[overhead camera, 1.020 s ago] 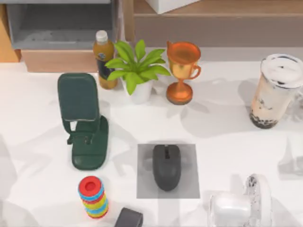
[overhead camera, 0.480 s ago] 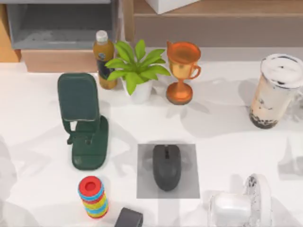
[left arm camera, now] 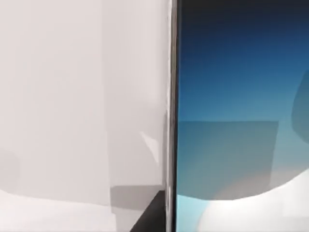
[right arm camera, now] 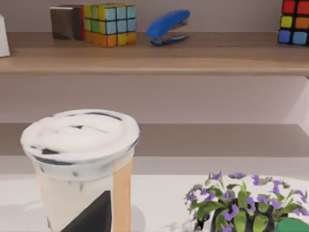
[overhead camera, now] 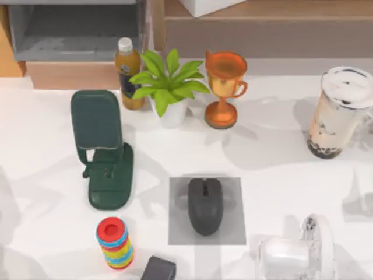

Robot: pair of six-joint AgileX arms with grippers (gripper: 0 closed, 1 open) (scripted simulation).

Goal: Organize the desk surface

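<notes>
Nothing on the table has shifted since the earlier frame. Mouse sits centred on its grey mat, presumably its proper place; phone stand and bottle stand nearby. Hand state: cannot tell.

I count, on the desk surface:
- Bottle, orange: 1.
- Green potted plant: 1.
- Trophy: 1.
- Lidded drink cup: 1.
- Dark green stand: 1.
- Mouse: 1.
- Grey mat: 1.
- Stack of coloured rings: 1.
- Dark item cut by the near edge, kind unclear: 1.

I count, in my right wrist view:
- Colour cubes: 2, one and another.
- Blue stapler: 1.
- Purple-flowered plant: 1.
</notes>
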